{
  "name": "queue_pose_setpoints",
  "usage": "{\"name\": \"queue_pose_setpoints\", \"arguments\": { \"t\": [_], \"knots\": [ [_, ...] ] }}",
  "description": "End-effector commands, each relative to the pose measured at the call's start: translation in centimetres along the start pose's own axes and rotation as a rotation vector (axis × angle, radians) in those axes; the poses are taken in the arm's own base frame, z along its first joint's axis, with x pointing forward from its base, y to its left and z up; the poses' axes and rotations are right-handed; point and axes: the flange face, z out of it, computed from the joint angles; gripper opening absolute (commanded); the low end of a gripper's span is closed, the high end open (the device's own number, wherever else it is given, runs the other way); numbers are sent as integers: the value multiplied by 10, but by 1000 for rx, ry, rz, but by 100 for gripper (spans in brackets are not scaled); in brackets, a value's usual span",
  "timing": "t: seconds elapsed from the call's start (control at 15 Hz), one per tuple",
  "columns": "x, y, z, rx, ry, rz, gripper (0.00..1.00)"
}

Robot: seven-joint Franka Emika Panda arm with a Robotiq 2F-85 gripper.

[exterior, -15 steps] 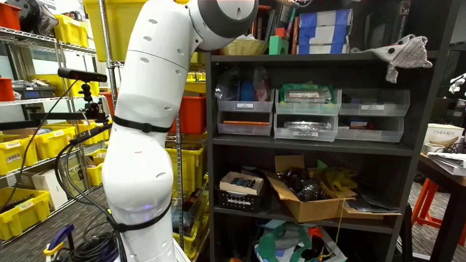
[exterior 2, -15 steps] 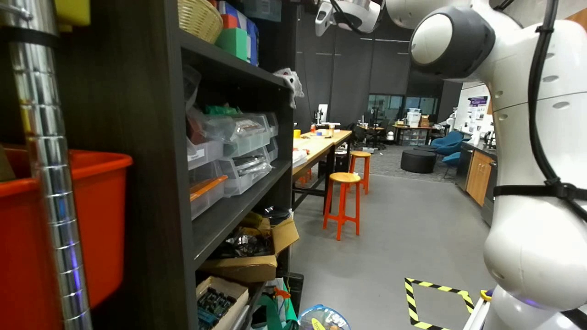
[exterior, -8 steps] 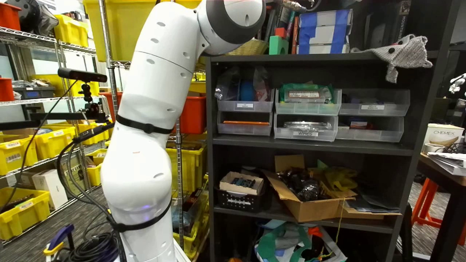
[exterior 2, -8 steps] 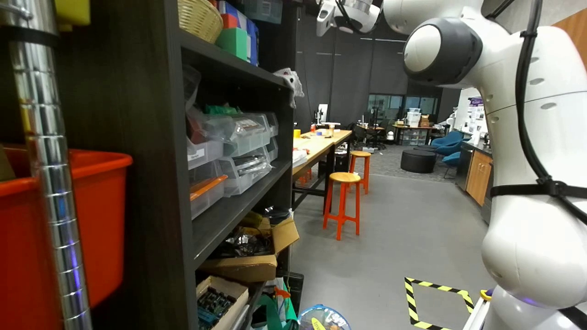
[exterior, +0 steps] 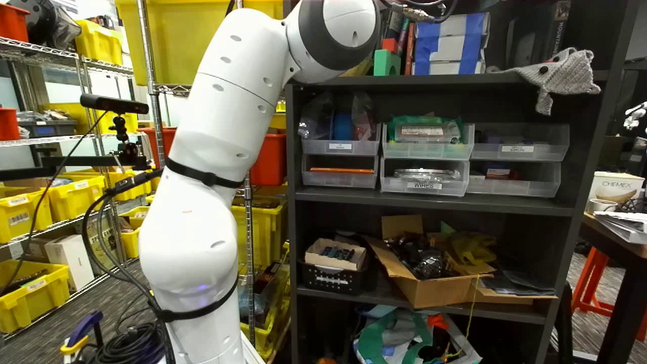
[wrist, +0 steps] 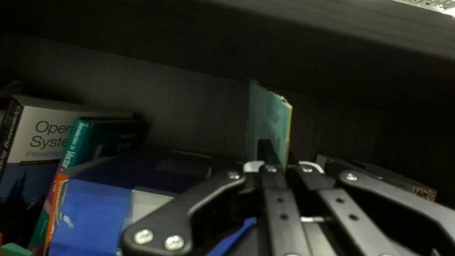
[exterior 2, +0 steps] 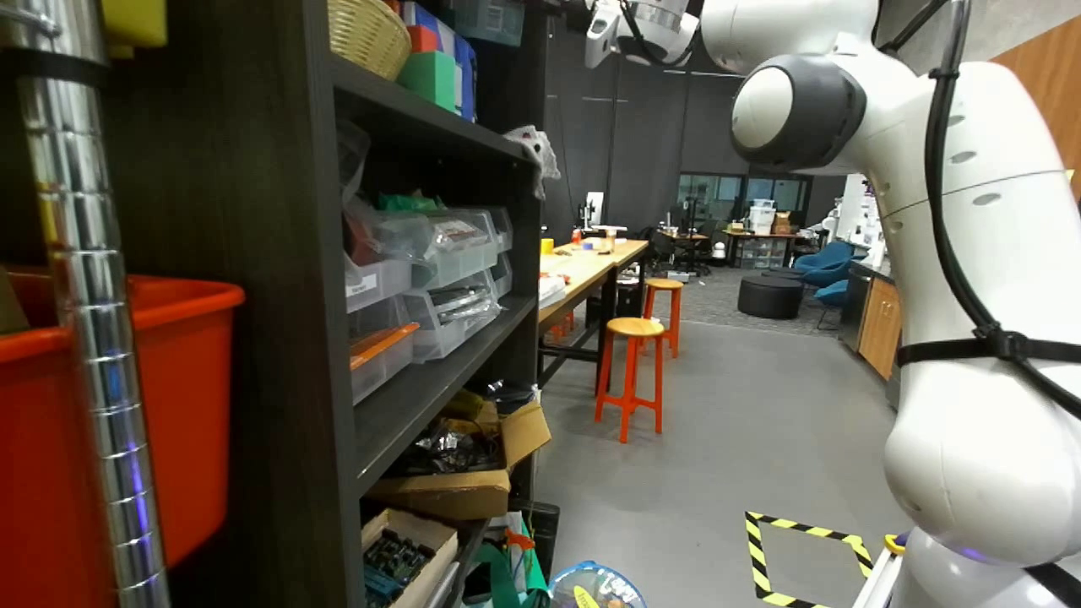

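Robotics lab, workshop-like. White robot arm [exterior: 189, 242] stands by a dark bookcase [exterior 2: 287, 211]; bar-shaped camera [exterior: 114, 104] mounted nearby. Clear parts bins [exterior: 321, 147] along the middle shelf [exterior: 434, 202], one marked WIRES. Circuit boards [exterior: 336, 253] in a small carton [exterior: 331, 262] at the left end of the lower shelf [exterior: 349, 300], in an exterior view. Teal textbook [wrist: 73, 149] up top, spine reading Introduction to Vector. Labelled yellow crates [exterior: 76, 195] on wire racks [exterior: 30, 47]. Beyond: long work tables [exterior 2: 584, 263], orange-legged stools [exterior 2: 635, 328]. Black-and-yellow tape [exterior 2: 757, 553] marks the grey floor [exterior 2: 709, 439].
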Motion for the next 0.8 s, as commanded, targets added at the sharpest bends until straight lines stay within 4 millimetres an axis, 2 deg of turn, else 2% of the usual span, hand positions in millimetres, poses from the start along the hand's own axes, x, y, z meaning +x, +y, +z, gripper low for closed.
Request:
{"name": "queue_pose_setpoints", "arguments": {
  "t": [0.0, 0.73],
  "knots": [
    [-1, -11, -4, -28, -4, 79, 1],
    [5, -23, -4, -5, -1, 128, 1]
  ]
}}
